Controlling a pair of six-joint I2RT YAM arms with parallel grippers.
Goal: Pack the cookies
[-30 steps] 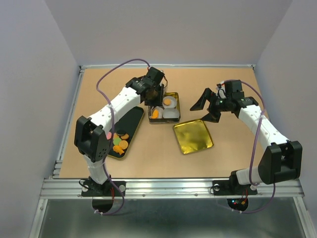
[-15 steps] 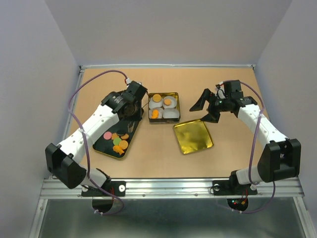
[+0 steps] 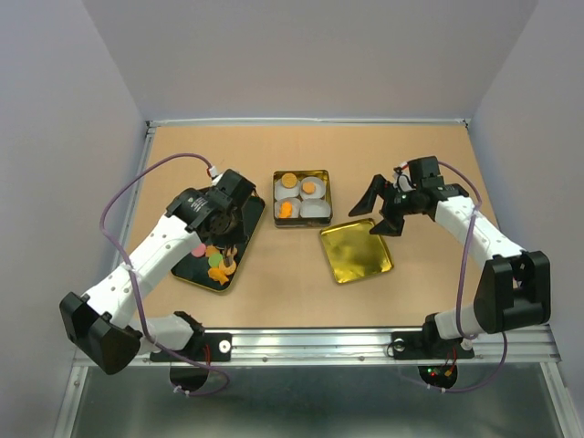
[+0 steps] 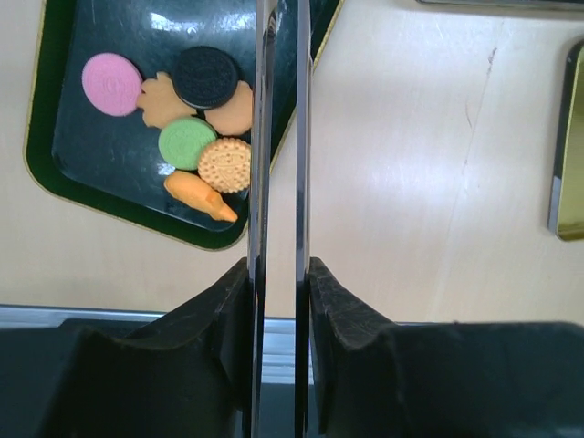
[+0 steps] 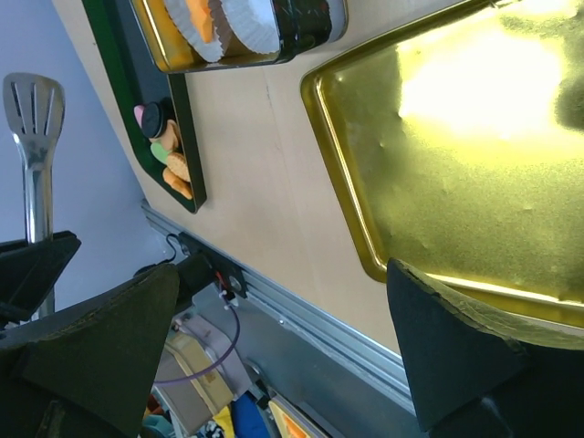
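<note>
Several cookies lie on a dark green tray [image 3: 245, 219]: pink [image 4: 111, 84], green [image 4: 186, 143], a black sandwich one [image 4: 205, 78] and orange ones [image 4: 224, 164]. My left gripper [image 3: 222, 212] hangs over this tray, shut on metal tongs [image 4: 265, 137] whose two arms run past the cookies' right side. The open tin [image 3: 302, 197] holds white paper cups, three with an orange cookie [image 3: 288, 180]. My right gripper [image 3: 378, 206] is open and empty, above the far right edge of the gold lid [image 3: 356, 251].
The gold lid [image 5: 456, 137] lies upturned just in front of the tin. A metal rail [image 3: 310, 345] runs along the near table edge. Grey walls stand close on the left, back and right.
My left arm has swung from over the tin back to over the cookie tray. An orange cookie now lies in the tin's back left cup. The right gripper shifted slightly toward the lid.
</note>
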